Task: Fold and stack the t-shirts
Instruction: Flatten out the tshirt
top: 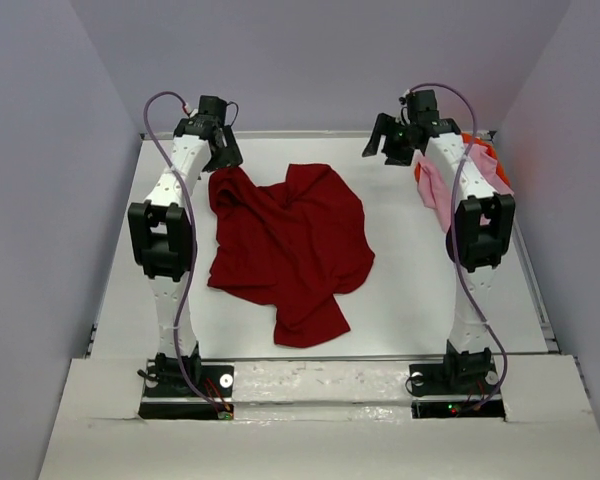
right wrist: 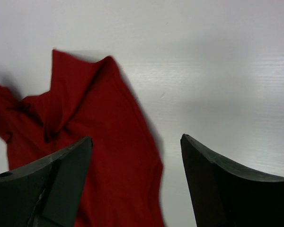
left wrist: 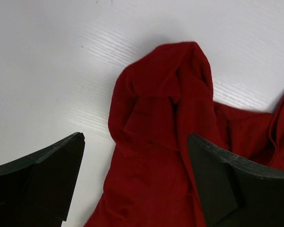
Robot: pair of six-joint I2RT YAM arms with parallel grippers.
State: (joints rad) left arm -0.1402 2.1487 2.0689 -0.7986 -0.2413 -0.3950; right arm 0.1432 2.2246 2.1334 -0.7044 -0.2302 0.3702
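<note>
The dark red t-shirt [top: 290, 250] lies crumpled and unfolded in the middle of the white table. My left gripper [top: 226, 158] is open and empty, hovering over the shirt's far left bunched corner, which shows between its fingers in the left wrist view [left wrist: 165, 132]. My right gripper [top: 383, 153] is open and empty above the table past the shirt's far right part. The right wrist view shows the red cloth [right wrist: 94, 142] under its left finger [right wrist: 52, 184]. The light pink t-shirt [top: 435, 185] and the bright orange t-shirt [top: 477, 142] lie at the far right, partly hidden by the right arm.
The white table [top: 400, 300] has a raised rim and grey walls close on three sides. Both arm bases stand at the near edge. Bare tabletop shows right of the red shirt and along the left side.
</note>
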